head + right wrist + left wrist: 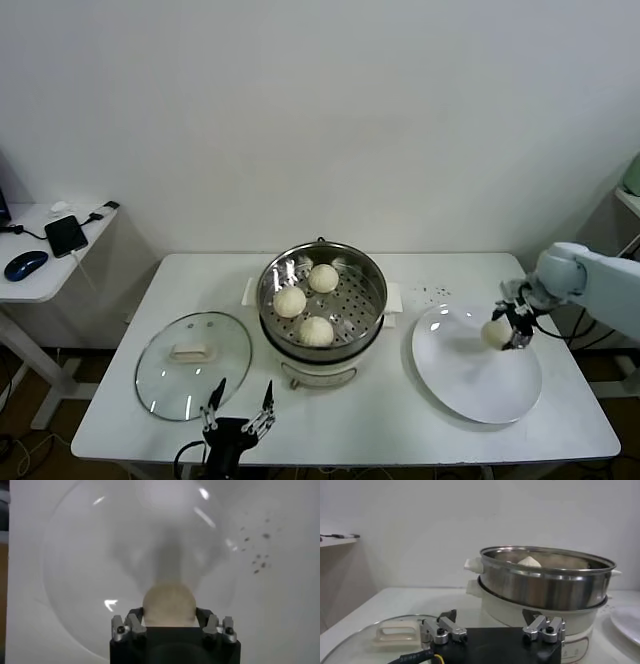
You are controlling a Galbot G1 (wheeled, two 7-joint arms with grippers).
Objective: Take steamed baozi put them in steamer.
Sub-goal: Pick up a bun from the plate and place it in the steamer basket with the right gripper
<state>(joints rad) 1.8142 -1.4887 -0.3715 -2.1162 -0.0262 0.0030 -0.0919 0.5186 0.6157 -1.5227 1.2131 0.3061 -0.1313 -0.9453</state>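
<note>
1. Nearest to the head camera, at about 7 o'clock on the table [120, 420]: left gripper [239, 412], fingers spread wide apart, holding nothing, parked just beside the glass lid [193, 364].
2. Glass lid lying flat at about 8 o'clock from the steamer [322, 345], white handle up.
3. Steamer at table centre, with 3 steamed baozi [317, 330] resting on the perforated tray: 1 at 12 o'clock, 1 at 9 o'clock, 1 at 6 o'clock inside the pot.
4. At 3 o'clock from the steamer: white plate [480, 385], with the right gripper [510, 328] over its 1 o'clock part.
5. Right gripper fingers closed around the 4th baozi [168, 604], 1 finger on each side of the bun.
6. Small dark specks [436, 292] on the table between steamer and plate.
</note>
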